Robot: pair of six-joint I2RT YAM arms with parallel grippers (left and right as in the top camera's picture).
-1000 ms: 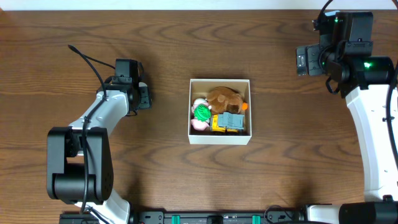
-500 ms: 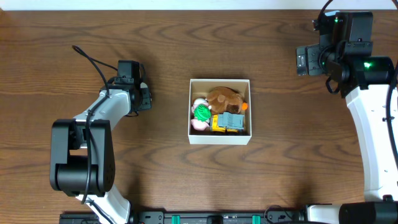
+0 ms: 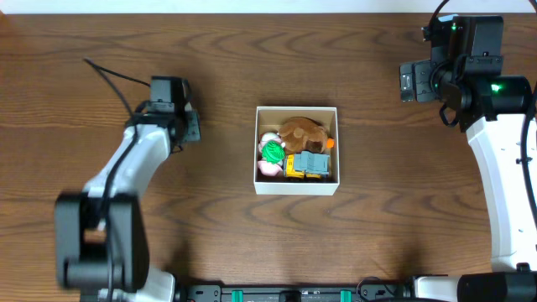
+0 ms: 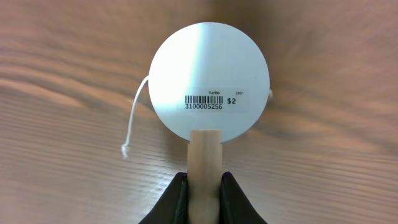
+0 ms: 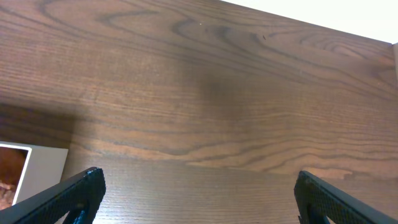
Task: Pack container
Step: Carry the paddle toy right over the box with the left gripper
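Observation:
The container (image 3: 296,188), a square white-walled box, sits mid-table. It holds a brown plush (image 3: 304,132), a green toy (image 3: 273,152), a yellow and grey truck (image 3: 307,164) and a pink piece (image 3: 268,169). My left gripper (image 4: 205,178) is well left of it, shut on the pale wooden handle (image 4: 205,149) of a white round paddle (image 4: 209,84) with a barcode sticker and a white string (image 4: 132,121). From overhead the left gripper (image 3: 174,122) hides the paddle. My right gripper (image 5: 199,186) is open with nothing in it, over bare table to the right of the box.
The container's corner (image 5: 38,167) shows at the lower left of the right wrist view. The table's far edge (image 5: 311,25) runs close behind the right gripper. Dark wood table (image 3: 226,75) surrounds the box on all sides.
The left gripper has closed and its elbow has shifted slightly left and toward the near side. The right arm and the box have not moved.

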